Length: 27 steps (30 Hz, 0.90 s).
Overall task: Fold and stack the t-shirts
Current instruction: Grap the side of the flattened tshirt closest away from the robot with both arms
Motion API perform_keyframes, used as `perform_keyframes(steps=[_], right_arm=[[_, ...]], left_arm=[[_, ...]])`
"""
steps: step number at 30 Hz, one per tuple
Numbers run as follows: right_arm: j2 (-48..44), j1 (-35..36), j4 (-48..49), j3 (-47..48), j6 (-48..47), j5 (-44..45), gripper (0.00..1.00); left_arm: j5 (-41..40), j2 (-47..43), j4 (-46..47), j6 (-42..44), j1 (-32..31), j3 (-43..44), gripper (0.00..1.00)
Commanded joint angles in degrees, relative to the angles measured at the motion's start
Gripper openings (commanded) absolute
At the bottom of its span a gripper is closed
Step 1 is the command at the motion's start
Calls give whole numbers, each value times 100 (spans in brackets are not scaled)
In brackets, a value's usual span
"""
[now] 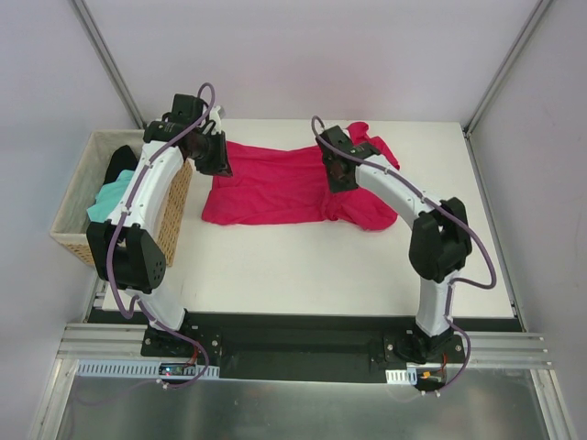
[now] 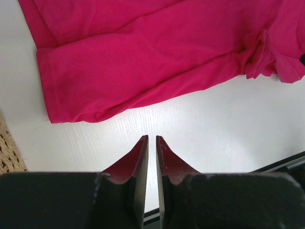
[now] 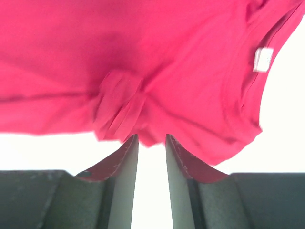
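Across the back half of the white table (image 1: 321, 270) the bright crimson cloth t-shirt (image 1: 275, 188) lies spread out flat. Its hem edge points left toward the tan woven wicker basket (image 1: 174, 215), and its collar end is bunched at the right. Bare table stays open along the near side and to the far right.

The left gripper (image 2: 152, 138) hovers over bare table just off the shirt's hem corner. Its jaws are drawn to a thin slit with nothing between them, and the basket wall is close at its left.

The right gripper (image 3: 151, 136) sits at the shirt's near edge beside a small pucker of cloth. Its jaws are narrowly parted and hold nothing, with white table showing between them.

A mint-green shirt (image 1: 108, 202) and a black shirt (image 1: 119, 165) lie heaped inside the basket.
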Motion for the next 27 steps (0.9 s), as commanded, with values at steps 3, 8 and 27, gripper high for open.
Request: perform_keyframes(steps=[3, 8, 27], right_arm=[[-670, 337, 182, -875, 600, -82, 31], [-723, 416, 472, -1296, 829, -302, 29], [-372, 495, 789, -1579, 874, -566, 23]], left_arm=[[87, -194, 112, -57, -47, 11, 11], [105, -141, 112, -39, -39, 90, 11], [17, -53, 112, -74, -39, 46, 12]])
